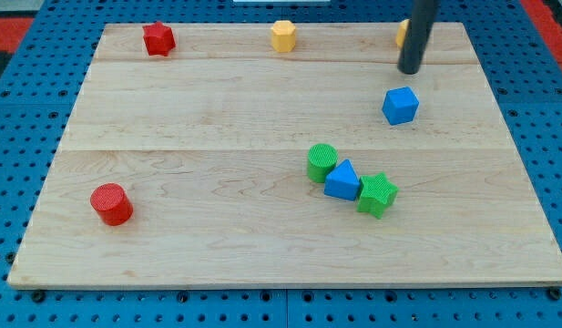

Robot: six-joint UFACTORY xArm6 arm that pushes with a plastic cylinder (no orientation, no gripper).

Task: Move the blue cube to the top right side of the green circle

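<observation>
The blue cube (pixel 401 105) sits up-right of the green circle (pixel 321 162), well apart. My tip (pixel 410 69) stands just beyond the cube; there is no claw. The circle touches a blue triangle (pixel 342 180) beside a green star (pixel 377 194) on the surface (pixel 217 137).

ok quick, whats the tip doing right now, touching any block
My tip: no gripper, holding nothing; just beyond the blue cube toward the view's top, apparently not touching it.
</observation>
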